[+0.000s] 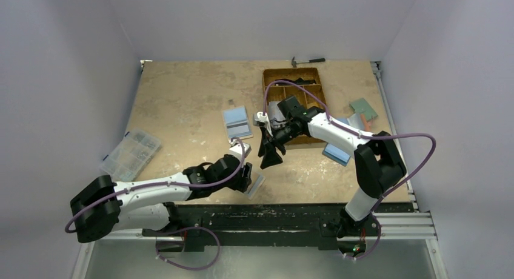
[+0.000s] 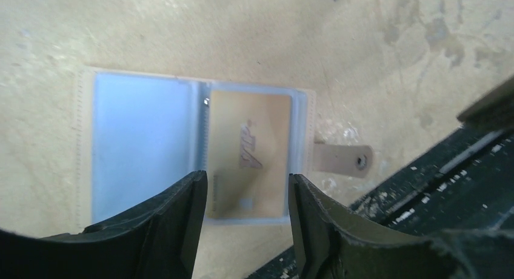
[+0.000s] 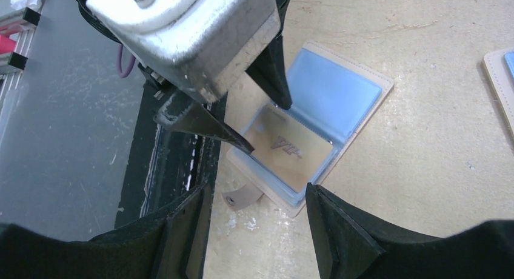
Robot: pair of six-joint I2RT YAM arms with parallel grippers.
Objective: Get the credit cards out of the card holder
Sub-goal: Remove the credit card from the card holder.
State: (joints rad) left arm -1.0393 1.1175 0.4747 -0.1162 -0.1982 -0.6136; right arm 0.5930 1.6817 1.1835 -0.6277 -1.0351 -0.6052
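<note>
Left pincer (image 2: 248, 177) parted above credit card (image 2: 248, 139); holder (image 2: 139, 145) near table (image 2: 376, 60) edge.

We see the card holder (image 2: 139, 145) lying open on the counter (image 2: 242, 36), its blue face at 9 o'clock. A gold card (image 2: 248, 151) sits on its 3 o'clock half, with the strap tab (image 2: 342, 157) beyond. Our left jaws stand apart at 6 o'clock.

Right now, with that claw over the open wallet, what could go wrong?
The gold card lies flat and thin under the open left gripper; its fingers could slip off it or drag the whole wallet. The wallet sits near the table's front edge; a nudge might push it off. The right gripper hovers close; arms could bump.
</note>
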